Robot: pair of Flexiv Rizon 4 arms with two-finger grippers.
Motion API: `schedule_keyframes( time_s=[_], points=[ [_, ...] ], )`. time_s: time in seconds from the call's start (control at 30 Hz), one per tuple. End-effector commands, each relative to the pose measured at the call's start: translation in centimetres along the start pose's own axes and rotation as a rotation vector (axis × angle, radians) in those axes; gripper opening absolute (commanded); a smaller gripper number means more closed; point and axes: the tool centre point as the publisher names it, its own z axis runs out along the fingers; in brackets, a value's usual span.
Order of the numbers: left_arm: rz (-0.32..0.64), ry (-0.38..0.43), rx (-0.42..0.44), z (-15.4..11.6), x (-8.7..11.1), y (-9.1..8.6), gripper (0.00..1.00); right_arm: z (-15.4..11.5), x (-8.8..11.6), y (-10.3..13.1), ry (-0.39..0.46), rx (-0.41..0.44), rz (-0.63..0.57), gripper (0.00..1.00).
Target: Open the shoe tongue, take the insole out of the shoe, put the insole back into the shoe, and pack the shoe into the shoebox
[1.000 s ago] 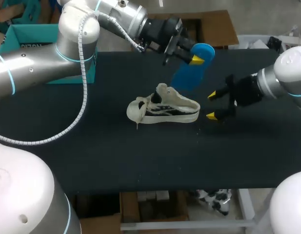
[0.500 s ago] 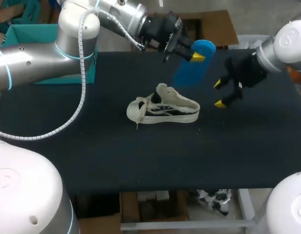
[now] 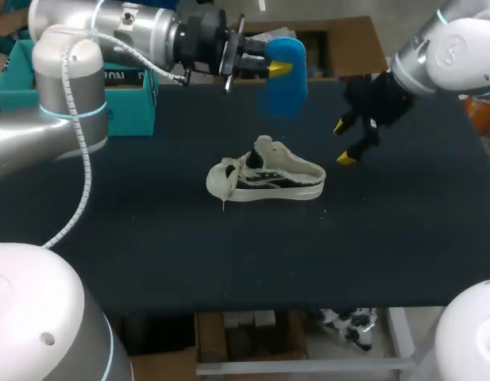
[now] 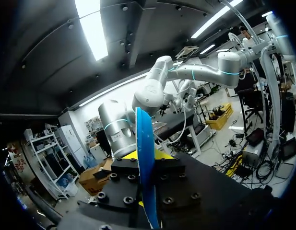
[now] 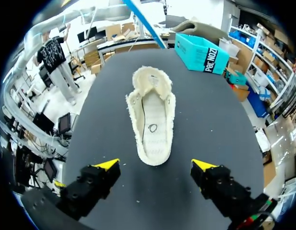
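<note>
A cream and black shoe (image 3: 268,176) lies on the dark table (image 3: 229,262) near the middle, its toe to the left. High above and behind it hangs a blue insole (image 3: 283,78), with my left gripper (image 3: 274,67) shut on it. In the left wrist view the insole (image 4: 144,158) stands edge-on between the fingers. My right gripper (image 3: 344,143) is open in the air, right of the shoe and apart from it. From the right wrist view the shoe (image 5: 152,120) lies ahead of the open right gripper (image 5: 155,165), heel nearest, its inside bare. A teal shoebox (image 3: 125,95) stands at the back left.
A brown cardboard box (image 3: 340,44) sits beyond the table's far edge. The teal shoebox (image 5: 203,52) shows beyond the shoe in the right wrist view. Dark table surface stretches in front of the shoe and to both sides.
My left arm has carried the insole left and back, higher above the table. My right gripper, still open, has risen and drawn back from beside the shoe's heel.
</note>
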Motion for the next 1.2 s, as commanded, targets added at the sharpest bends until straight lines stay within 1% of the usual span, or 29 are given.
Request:
schedule_keyframes(
  time_s=[0.03, 0.13, 0.23, 0.37, 0.53, 0.6, 0.67, 0.8, 0.93, 1.1, 1.17, 1.2],
  points=[
    [-0.005, -0.275, -0.037, -3.8, 3.6, -2.0, 0.0, 0.1, -1.0, 2.6, 0.041, 0.141, 0.006, 1.0],
    [0.003, -0.327, -0.064, -5.6, 4.4, -2.8, 0.0, 0.6, -1.2, 4.3, 0.049, 0.202, -0.006, 1.0],
    [0.0, -0.379, -0.067, -7.9, 5.5, -3.4, 0.0, 1.5, -1.1, 5.6, 0.049, 0.237, -0.028, 1.0],
    [-0.016, -0.446, -0.081, -10.8, 7.0, -3.6, 0.0, 2.8, -0.7, 6.9, 0.044, 0.277, -0.045, 1.0],
    [-0.055, -0.548, -0.088, -14.7, 9.0, -3.2, 0.0, 4.7, -0.4, 8.5, 0.028, 0.351, -0.057, 1.0],
    [-0.072, -0.578, -0.081, -16.1, 9.9, -2.9, 0.0, 5.3, -0.4, 8.9, 0.019, 0.383, -0.053, 1.0],
    [-0.08, -0.601, -0.092, -17.2, 10.6, -2.7, 0.0, 5.8, -0.5, 9.2, 0.012, 0.403, -0.058, 1.0],
    [-0.088, -0.624, -0.092, -18.7, 12.0, -2.6, 0.0, 6.7, -0.9, 9.4, -0.001, 0.453, -0.05, 1.0],
    [-0.09, -0.647, -0.095, -19.7, 13.1, -2.6, 0.0, 7.7, -1.3, 9.4, 0.006, 0.47, -0.046, 1.0],
    [-0.088, -0.66, -0.099, -20.6, 14.0, -2.8, 0.0, 8.7, -1.9, 9.4, 0.01, 0.487, -0.037, 1.0],
    [-0.089, -0.664, -0.1, -20.7, 14.3, -2.7, 0.0, 8.9, -2.1, 9.3, 0.011, 0.493, -0.033, 0.87],
    [-0.09, -0.665, -0.101, -20.8, 14.4, -2.7, 0.0, 9.0, -2.2, 9.2, 0.012, 0.493, -0.032, 0.83]
  ],
)
